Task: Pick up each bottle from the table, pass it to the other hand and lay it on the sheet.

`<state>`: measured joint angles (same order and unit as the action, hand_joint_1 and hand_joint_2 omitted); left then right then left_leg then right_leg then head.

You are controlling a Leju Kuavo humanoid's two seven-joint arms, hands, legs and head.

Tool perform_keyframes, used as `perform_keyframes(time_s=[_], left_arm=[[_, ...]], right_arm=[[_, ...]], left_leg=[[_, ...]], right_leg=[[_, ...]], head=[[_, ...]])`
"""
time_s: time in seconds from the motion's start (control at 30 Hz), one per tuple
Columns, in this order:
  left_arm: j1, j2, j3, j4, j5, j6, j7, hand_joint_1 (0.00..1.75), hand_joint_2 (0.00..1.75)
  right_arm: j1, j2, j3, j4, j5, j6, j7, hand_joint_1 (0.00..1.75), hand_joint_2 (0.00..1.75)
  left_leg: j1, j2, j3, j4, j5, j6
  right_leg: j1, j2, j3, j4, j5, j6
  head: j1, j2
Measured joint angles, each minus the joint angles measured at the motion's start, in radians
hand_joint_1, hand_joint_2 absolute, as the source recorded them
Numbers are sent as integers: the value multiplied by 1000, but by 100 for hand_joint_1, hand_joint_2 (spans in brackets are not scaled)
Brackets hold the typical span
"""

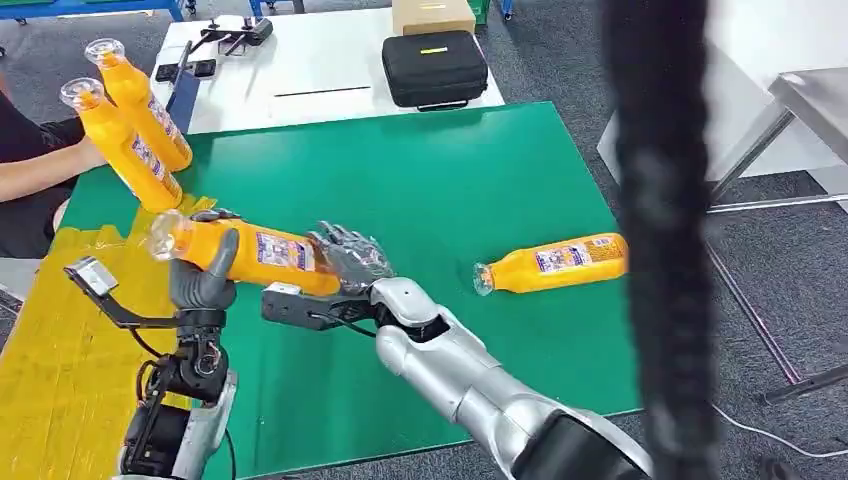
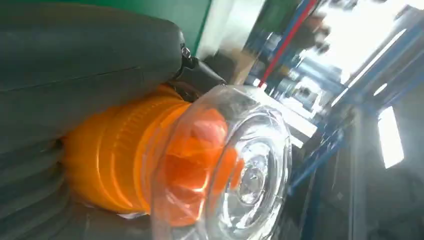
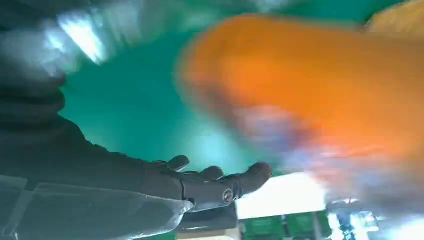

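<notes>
I have an orange bottle (image 1: 240, 250) held off the green tabletop (image 1: 450, 180), lying nearly level with its clear cap pointing toward my left side. My left hand (image 1: 205, 275) has its fingers wrapped around the neck end; in the left wrist view the cap (image 2: 235, 170) sits right in front of the lens, with the grey thumb pressed along the orange shoulder. My right hand (image 1: 350, 255) is at the bottle's base end, and I see its fingers (image 3: 220, 182) spread apart with the blurred orange body just beside them; I cannot tell whether they touch it.

A second bottle (image 1: 552, 263) lies on its side on the green, well off to my right, cap pointing toward the held one. At the far left a person's arm (image 1: 40, 170) reaches in, with two more bottles (image 1: 130, 120) standing tilted side by side by the tabletop's corner. The yellow sheet (image 1: 60, 340) covers the near left edge, directly beneath my left arm. Beyond the green sit a white table (image 1: 310, 70) with a black case (image 1: 434, 68) and a cardboard box (image 1: 432, 15). A thick black blurred cable (image 1: 660, 230) hangs across my head view on the right, covering the green's right edge. The middle of the green between the two bottles is open.
</notes>
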<state>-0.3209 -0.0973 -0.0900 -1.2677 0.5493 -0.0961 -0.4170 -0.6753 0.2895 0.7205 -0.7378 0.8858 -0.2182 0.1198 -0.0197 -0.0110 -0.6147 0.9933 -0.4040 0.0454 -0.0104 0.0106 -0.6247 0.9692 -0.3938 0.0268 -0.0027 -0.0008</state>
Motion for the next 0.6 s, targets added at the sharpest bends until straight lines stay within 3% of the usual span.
perform_keyframes(time_s=[0.43,0.53,0.6], left_arm=[[24,11,95,-53,-83,37,-41,175,175],[26,12,100,-79,-214,144,-101,175,175],[32,16,95,-107,-424,305,-146,175,175]], right_arm=[[79,-149,-186,-222,-9,-64,-50,0,0],[99,-175,-215,-273,-22,-67,-57,0,0],[122,-197,-242,-320,-36,-65,-68,0,0]], left_leg=[[-1,0,0,0,0,0],[-1,0,0,0,0,0],[-1,0,0,0,0,0]], right_leg=[[0,0,0,0,0,0],[0,0,0,0,0,0],[0,0,0,0,0,0]], head=[[0,0],[0,0],[0,0]])
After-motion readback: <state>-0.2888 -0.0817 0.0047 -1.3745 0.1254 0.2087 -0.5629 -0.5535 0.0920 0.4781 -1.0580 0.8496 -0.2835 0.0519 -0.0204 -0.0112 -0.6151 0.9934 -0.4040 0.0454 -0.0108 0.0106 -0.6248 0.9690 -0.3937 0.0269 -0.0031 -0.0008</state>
